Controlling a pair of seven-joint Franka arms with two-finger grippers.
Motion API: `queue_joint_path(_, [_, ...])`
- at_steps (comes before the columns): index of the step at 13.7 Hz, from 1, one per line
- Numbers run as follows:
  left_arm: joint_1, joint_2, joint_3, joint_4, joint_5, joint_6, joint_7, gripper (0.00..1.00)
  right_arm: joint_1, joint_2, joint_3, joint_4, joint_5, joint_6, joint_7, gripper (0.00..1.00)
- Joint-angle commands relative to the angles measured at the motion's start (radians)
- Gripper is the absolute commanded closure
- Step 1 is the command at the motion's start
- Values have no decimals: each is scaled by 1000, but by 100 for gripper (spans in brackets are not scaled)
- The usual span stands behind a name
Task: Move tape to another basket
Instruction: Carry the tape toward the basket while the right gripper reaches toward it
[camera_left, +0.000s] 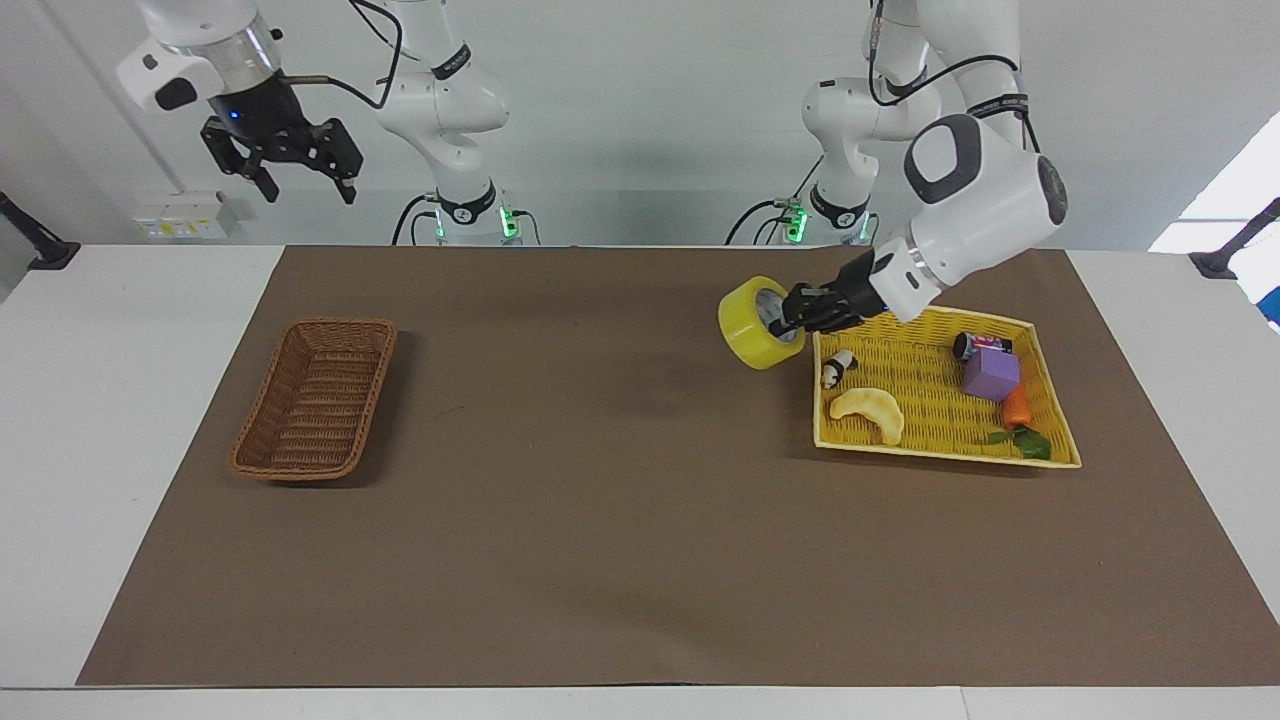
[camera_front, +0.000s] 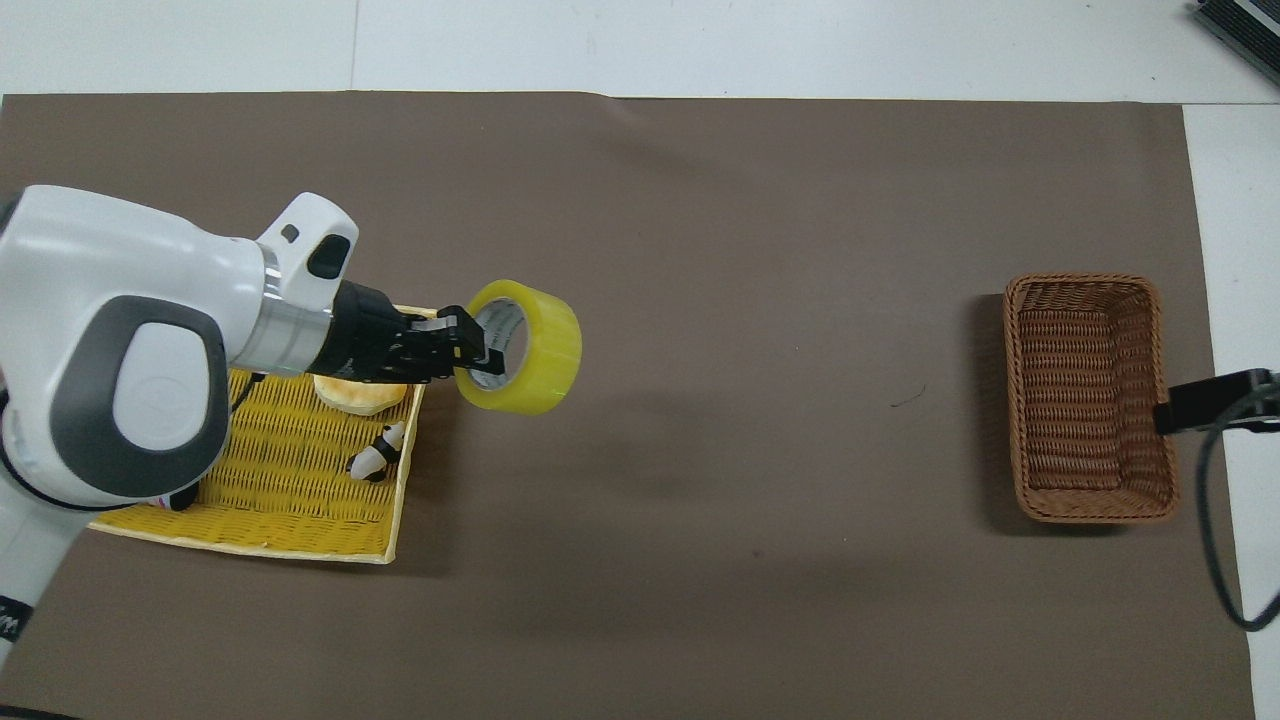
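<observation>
The tape (camera_left: 752, 335) (camera_front: 540, 350), a thick yellow roll, hangs tilted in the air over the brown mat, just past the yellow tray's edge that faces the table's middle. My left gripper (camera_left: 785, 315) (camera_front: 475, 352) is shut on the roll's wall, with one finger inside the core. The dark brown wicker basket (camera_left: 340, 324) (camera_front: 1085, 281) stands with nothing in it at the right arm's end of the table. My right gripper (camera_left: 300, 178) hangs open high above that end, holding nothing.
The shallow yellow tray (camera_left: 940, 452) (camera_front: 260, 547) holds a pale crescent toy (camera_left: 868, 412) (camera_front: 360, 398), a small black-and-white figure (camera_left: 838, 368) (camera_front: 378, 458), a purple block (camera_left: 991, 373), a small can (camera_left: 980, 345) and a toy carrot (camera_left: 1017, 408). Brown mat lies between tray and basket.
</observation>
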Motion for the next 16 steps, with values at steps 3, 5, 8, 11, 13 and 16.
queue_joint_path(3, [-176,-21,16,-22,-25,111,-172,100,100,8,9,-207,58,202,74,0])
queue_joint_path(5, [-246,-5,15,-42,-25,217,-196,100,104,39,9,-253,156,292,93,0])
queue_joint_path(8, [-349,48,16,-45,-19,360,-302,100,102,140,9,-261,352,409,101,0])
queue_joint_path(11, [-403,81,18,-38,-15,404,-342,100,30,180,4,-253,551,418,78,0])
queue_joint_path(13, [-421,104,18,-27,30,431,-417,100,2,189,4,-258,663,407,81,0])
queue_joint_path(16, [-447,117,18,-26,52,432,-442,100,16,188,6,-266,718,409,167,0])
